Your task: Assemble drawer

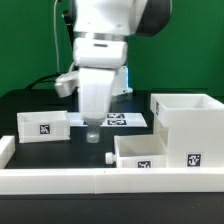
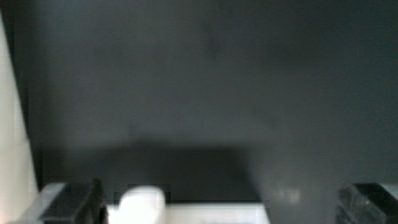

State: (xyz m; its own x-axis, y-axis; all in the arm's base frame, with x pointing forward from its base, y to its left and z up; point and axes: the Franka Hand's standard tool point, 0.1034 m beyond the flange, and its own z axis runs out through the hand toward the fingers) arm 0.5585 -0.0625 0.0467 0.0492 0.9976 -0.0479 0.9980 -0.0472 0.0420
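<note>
We record the two-finger gripper parted and empty, hanging at the exterior view's left of the large white boxy plastic housing, likely aligning on the small white knobbed tray just beside it

Black table bears housing, far tray, near tray, marker board, border rail.

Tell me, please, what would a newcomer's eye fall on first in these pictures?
The big white arm fills the middle, its gripper hanging low over the black table with jaws apart. At the exterior view's right stands the large boxy housing, one small tray beside it; the other small tray sits at that view's left.
</note>
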